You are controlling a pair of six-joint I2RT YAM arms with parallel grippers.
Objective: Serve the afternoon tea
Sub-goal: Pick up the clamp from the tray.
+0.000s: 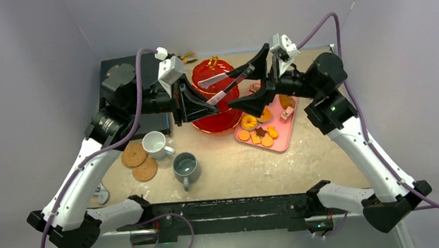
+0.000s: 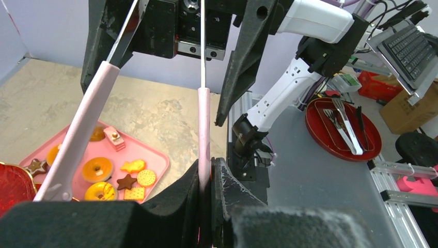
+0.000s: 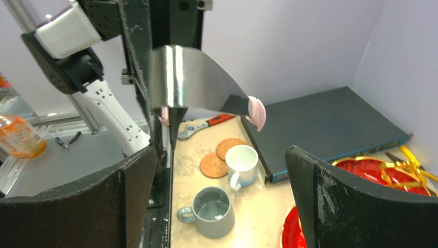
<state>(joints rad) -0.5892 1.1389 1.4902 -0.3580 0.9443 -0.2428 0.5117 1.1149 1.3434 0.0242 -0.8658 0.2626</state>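
While the biscuits and pastries [image 1: 263, 129] all sit on the pink tray [image 1: 286, 130], just right of the red three-tier stand [image 1: 220, 123], nothing looks served yet: the tiers in view carry no treats. White mug [image 1: 155, 143] and grey mug [image 1: 185, 166] stand on the table beside the 2 cork coasters [image 1: 134, 155], not on them. Over the stand, the left gripper [image 2: 205, 166] is clenched on 1 pink arm of the tongs [image 2: 77, 139]. The right gripper [image 3: 222, 155] gapes wide around their steel bend, grasping nothing. Serving looks barely begun.
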